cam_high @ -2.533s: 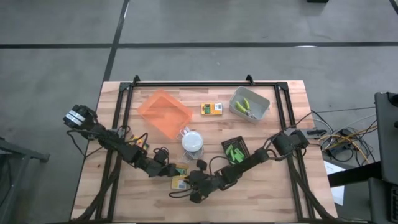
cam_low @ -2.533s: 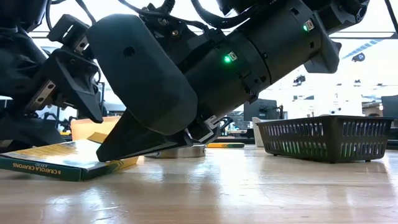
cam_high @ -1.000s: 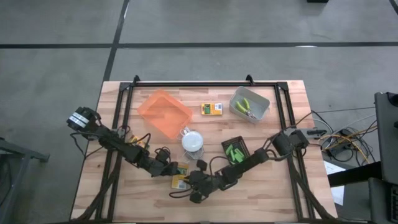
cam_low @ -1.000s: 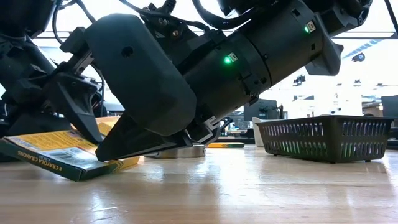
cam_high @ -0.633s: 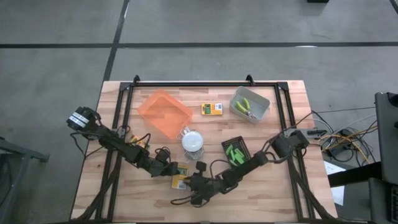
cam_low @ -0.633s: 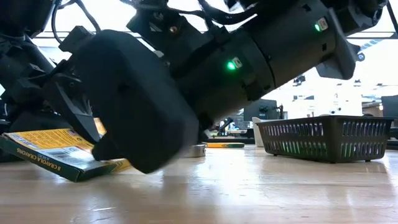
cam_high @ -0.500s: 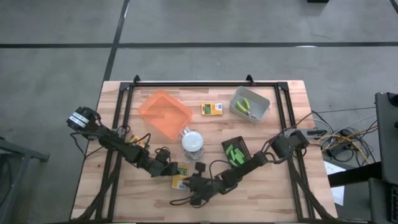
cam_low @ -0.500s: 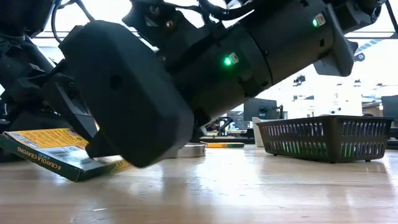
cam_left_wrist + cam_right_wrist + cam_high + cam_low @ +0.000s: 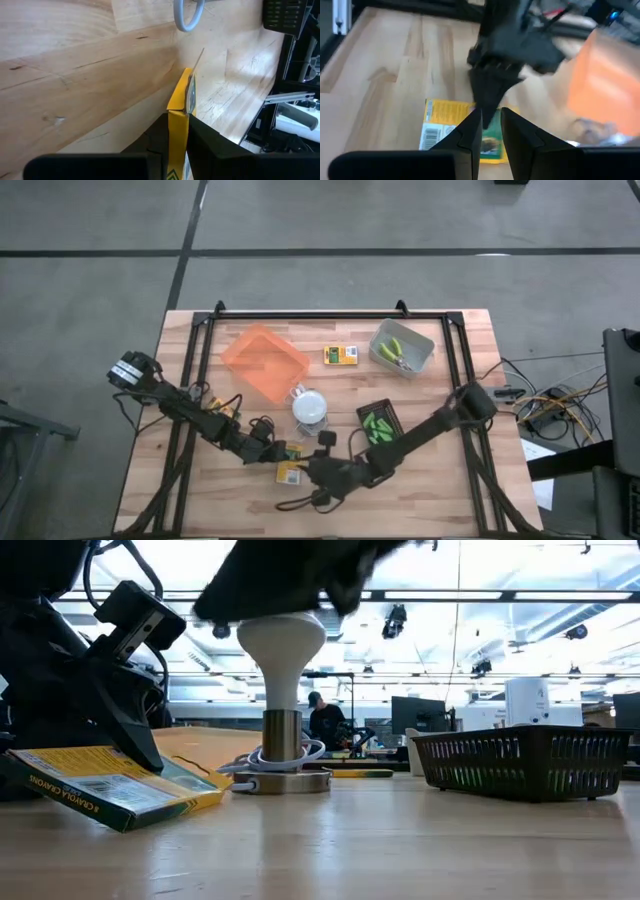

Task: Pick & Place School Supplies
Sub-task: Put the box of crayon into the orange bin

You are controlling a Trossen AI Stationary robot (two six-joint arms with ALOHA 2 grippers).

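Crayon box [image 9: 110, 783] is pinched edge-on between my left fingers [image 9: 210, 145], near the front edge of the table [image 9: 450, 490]. Low view shows one end of the box resting on the wood and the other end tilted up under my left gripper [image 9: 283, 457]. My left arm reaches in low from the left side, elbow folded, wrist angled down toward the box.

My right gripper [image 9: 491, 127] is rising fast, well above the same box, fingers nearly together with a narrow gap, gripping nothing. My right arm stretches diagonally from the right edge toward front centre.

Second crayon box [image 9: 340, 355] lies at the back, between the orange tray [image 9: 264, 362] and the grey bin [image 9: 402, 348]. White domed object [image 9: 282, 700] stands mid-table.
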